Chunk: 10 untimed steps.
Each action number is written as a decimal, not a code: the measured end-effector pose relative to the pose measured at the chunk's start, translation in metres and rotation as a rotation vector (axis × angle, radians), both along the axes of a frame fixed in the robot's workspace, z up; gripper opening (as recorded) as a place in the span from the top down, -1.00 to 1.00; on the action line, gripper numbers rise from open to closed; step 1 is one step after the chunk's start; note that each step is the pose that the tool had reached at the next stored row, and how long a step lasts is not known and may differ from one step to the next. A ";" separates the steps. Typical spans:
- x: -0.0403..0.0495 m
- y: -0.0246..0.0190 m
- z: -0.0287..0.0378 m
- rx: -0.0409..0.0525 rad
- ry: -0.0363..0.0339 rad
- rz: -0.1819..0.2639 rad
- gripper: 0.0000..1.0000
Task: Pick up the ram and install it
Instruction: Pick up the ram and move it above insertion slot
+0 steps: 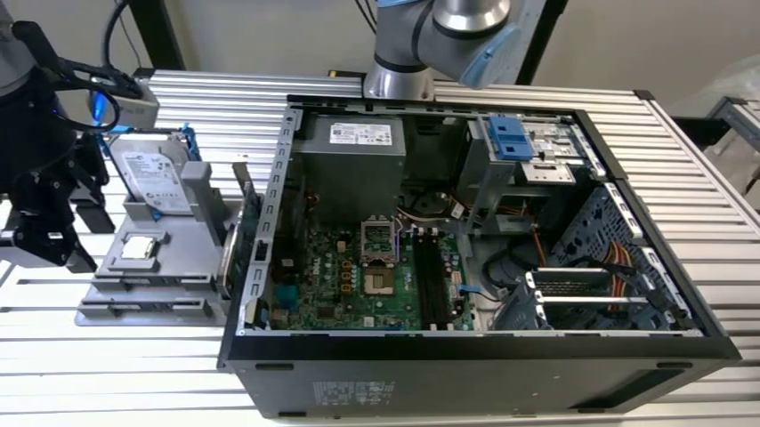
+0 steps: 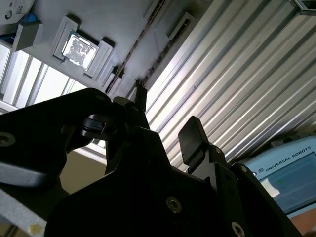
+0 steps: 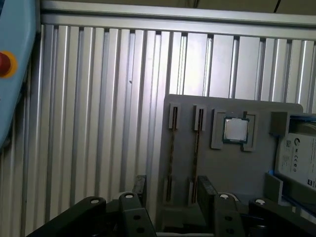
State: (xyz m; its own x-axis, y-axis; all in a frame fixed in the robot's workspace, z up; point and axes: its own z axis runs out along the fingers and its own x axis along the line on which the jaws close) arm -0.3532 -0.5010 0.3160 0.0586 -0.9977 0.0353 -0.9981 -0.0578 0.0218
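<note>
The claw (image 3: pixel 173 190) is spread and empty, close to the gray holder (image 3: pixel 232 168). In the first wrist view its fingers (image 3: pixel 207 187) stand to either side of the ram (image 3: pixel 172 148) (a thin strip on edge in a slot, with a twin just beside it). The risk, I judge, is an off-centre pinch: a finger could catch the slot wall or the neighbour and tilt the ram. The ribbed metal surface (image 3: pixel 98 123) also carries the open case (image 1: pixel 475 356), and a blue pendant (image 3: pixel 12 74) sits near.
</note>
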 end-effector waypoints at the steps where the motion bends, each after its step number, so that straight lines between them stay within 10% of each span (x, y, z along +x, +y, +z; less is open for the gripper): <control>1: 0.0000 0.0001 -0.0006 0.0000 0.0000 0.000 -1.00; 10: 0.0001 0.0014 -0.0061 -0.0001 0.0001 -0.001 -1.00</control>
